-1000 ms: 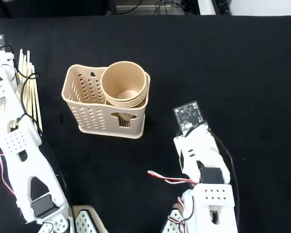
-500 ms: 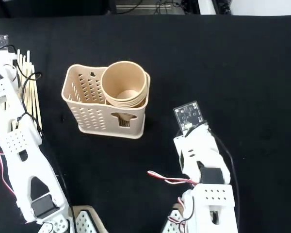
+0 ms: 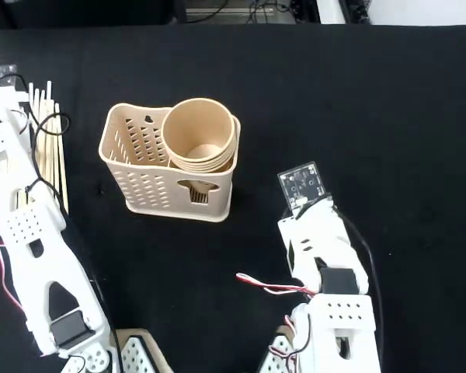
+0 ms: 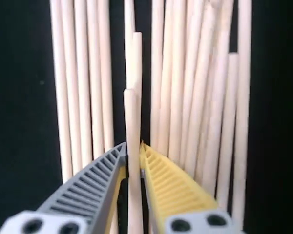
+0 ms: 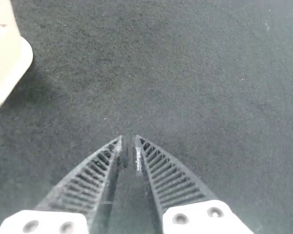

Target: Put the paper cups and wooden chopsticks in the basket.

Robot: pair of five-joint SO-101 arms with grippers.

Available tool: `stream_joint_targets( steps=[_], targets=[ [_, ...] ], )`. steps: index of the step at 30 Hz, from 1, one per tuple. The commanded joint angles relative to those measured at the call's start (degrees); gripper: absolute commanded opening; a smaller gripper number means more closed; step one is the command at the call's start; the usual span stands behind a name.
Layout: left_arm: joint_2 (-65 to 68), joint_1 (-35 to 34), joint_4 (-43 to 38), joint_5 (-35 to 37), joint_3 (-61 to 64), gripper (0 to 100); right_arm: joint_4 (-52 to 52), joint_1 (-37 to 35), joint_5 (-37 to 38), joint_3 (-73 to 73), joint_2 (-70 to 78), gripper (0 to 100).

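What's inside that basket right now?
A stack of paper cups stands in the basket's right half. The left half shows bare perforated walls; its floor is mostly hidden. What lies under the cups is covered. The chopsticks lie outside, on the table.

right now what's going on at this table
The left gripper is closed around one of the wooden chopsticks, which lie in a bundle on the black table, left of the basket in the high view. A stack of paper cups already sits in the basket's right end. The right gripper is shut and empty, over bare table near the basket's corner.
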Motion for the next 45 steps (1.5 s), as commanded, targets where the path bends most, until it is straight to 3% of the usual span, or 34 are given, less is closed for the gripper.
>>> stream_joint_targets(
  steps=[1,17,21,29,36,45],
  targets=[
    [-7.7,1.2,3.1,2.6,-1.3,3,-1.0,-0.7,0.4,-0.3,-0.2,4.3],
    [-23.9,-2.4,6.2,9.6,1.6,3,-0.9,-0.7,0.4,-0.3,-0.2,4.3],
    [-32.9,-2.3,6.2,9.6,14.2,3,-0.9,-0.7,0.4,-0.3,-0.2,4.3],
    [-57.5,3.6,5.9,9.1,51.2,3,-0.9,-0.7,0.4,-0.2,-0.2,4.3],
    [-80.5,10.6,4.9,9.5,66.7,3,-0.9,-0.7,0.4,-0.2,-0.2,4.3],
    [-111.6,16.8,-14.2,9.6,99.1,3,-0.9,-0.7,0.4,-0.2,-0.2,4.3]
  ],
)
